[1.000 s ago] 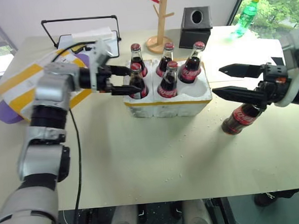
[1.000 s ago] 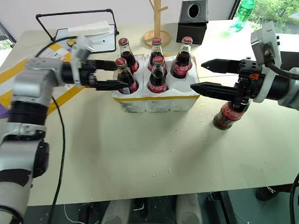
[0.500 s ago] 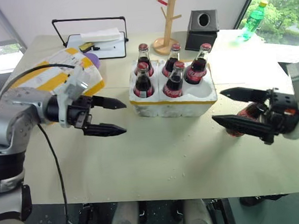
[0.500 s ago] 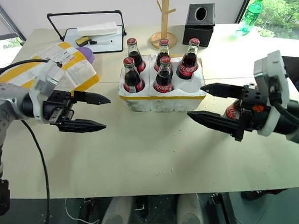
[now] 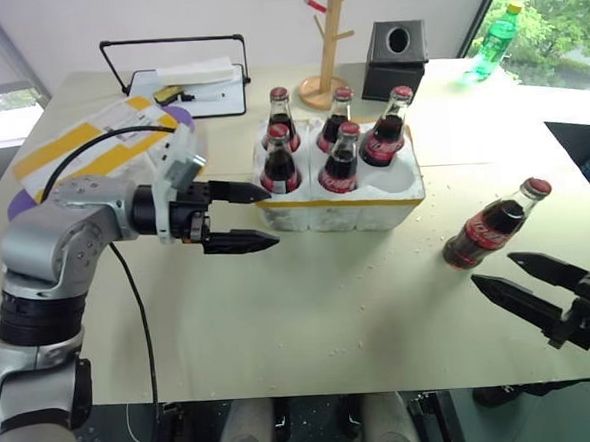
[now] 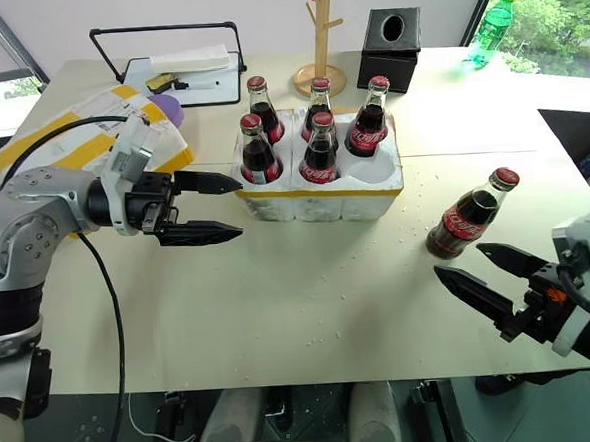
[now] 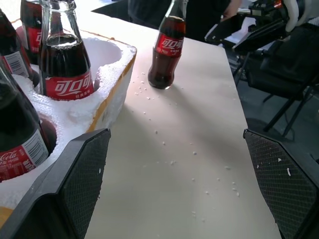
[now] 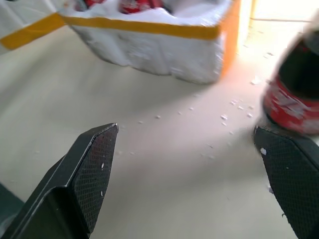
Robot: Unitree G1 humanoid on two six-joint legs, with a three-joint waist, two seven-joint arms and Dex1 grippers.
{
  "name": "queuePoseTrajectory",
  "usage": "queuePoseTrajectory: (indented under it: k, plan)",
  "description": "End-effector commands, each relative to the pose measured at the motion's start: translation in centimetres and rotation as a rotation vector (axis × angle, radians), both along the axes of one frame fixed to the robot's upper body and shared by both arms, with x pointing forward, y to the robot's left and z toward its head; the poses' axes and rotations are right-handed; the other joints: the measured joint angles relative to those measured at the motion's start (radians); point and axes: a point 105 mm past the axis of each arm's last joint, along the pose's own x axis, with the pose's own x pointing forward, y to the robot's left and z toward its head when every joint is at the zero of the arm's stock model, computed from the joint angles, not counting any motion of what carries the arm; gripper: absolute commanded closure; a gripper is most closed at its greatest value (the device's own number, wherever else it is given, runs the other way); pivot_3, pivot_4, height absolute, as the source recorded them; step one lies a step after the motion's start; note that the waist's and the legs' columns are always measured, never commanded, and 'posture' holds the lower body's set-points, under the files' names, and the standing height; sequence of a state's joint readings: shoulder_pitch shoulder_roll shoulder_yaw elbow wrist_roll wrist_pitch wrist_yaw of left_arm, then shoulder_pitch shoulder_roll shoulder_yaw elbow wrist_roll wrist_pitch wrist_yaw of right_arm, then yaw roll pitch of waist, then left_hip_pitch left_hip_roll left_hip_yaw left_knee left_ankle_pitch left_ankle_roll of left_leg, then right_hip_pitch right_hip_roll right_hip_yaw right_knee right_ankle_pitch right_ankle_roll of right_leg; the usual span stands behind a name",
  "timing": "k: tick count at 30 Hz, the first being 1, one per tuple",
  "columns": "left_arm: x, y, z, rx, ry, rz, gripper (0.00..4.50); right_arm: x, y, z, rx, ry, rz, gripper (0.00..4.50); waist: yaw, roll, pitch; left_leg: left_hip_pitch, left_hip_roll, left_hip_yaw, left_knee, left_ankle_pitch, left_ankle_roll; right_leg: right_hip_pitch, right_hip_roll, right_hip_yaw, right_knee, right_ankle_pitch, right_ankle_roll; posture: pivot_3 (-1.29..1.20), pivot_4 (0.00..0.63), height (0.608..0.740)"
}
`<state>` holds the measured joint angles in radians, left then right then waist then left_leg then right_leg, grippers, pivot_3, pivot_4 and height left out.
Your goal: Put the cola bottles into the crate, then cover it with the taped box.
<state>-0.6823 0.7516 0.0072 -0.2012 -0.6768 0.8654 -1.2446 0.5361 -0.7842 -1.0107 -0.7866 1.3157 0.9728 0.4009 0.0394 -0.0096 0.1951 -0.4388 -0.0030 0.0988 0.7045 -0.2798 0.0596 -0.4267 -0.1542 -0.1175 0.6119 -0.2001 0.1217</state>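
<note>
The crate [image 5: 339,200], a low white foam block with a yellow strip, stands mid-table with several cola bottles [image 5: 343,160] upright in its wells. Its front right well [image 5: 396,176] is empty. One more cola bottle [image 5: 488,228] stands on the bare table to the crate's right. My left gripper [image 5: 272,216] is open and empty, its tips level beside the crate's front left corner. My right gripper [image 5: 493,271] is open and empty, low near the table's front right edge, just short of the loose bottle. The taped box [image 5: 83,154] lies at the left behind my left arm.
At the back stand a wooden rack [image 5: 330,38], a black tissue box [image 5: 393,47], a green plastic bottle [image 5: 491,39] and a white board under a black handle [image 5: 189,85]. Foam crumbs dot the table. A purple object [image 5: 19,205] shows under the taped box.
My left gripper has drawn back from the front left bottle in the crate. My right gripper has pulled back and down from the loose bottle. The camera has shifted.
</note>
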Motion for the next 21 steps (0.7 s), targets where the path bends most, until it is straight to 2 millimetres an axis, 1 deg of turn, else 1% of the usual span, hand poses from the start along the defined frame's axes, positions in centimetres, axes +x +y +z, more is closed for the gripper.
queuePoseTrajectory:
  k: [1, 4, 9, 13, 21]
  plan:
    - [-0.2, -0.6, 0.8, -0.003, -0.044, -0.03, 0.04, 0.7, -2.2, 0.0, -0.034, -0.065, -0.131, 0.0, 0.0, 0.0, 0.0, 0.0, 0.0, 0.0, 0.0, 0.0, 0.0, 0.0, 0.0, 0.0, 0.0, 0.0, 0.0, 0.0, 0.15, 0.74]
    - [-0.5, -0.8, 0.8, 0.0, -0.047, -0.044, 0.04, 1.5, -3.2, -0.8, -0.029, -0.085, -0.202, 0.0, 0.0, 0.0, 0.0, 0.0, 0.0, 0.0, 0.0, 0.001, -0.002, 0.0, 0.0, 0.0, 0.0, 0.0, 0.0, 0.0, 0.15, 0.74]
    - [-0.5, -0.9, 0.7, 0.0, -0.05, -0.04, 0.04, 3.0, -4.2, -2.0, -0.013, -0.103, -0.271, 0.0, -0.001, 0.001, -0.001, 0.0, 0.0, 0.0, 0.0, 0.002, -0.004, -0.001, 0.0, 0.001, 0.0, 0.0, 0.0, 0.0, 0.15, 0.74]
    - [-0.5, -0.9, 0.8, 0.004, -0.055, -0.032, 0.04, 4.3, -4.5, -2.7, 0.031, -0.117, -0.292, 0.0, -0.001, 0.001, -0.001, 0.0, 0.0, 0.001, 0.0, 0.002, -0.004, -0.001, 0.001, 0.001, 0.0, 0.0, 0.0, 0.0, 0.15, 0.74]
    - [-0.8, -1.0, 0.9, 0.005, -0.06, -0.023, 0.04, 6.3, -4.2, -3.5, 0.059, -0.123, -0.282, 0.0, -0.002, 0.002, -0.001, 0.0, 0.0, 0.001, -0.001, 0.002, -0.004, -0.001, 0.001, 0.001, 0.0, 0.0, 0.0, 0.0, 0.15, 0.74]
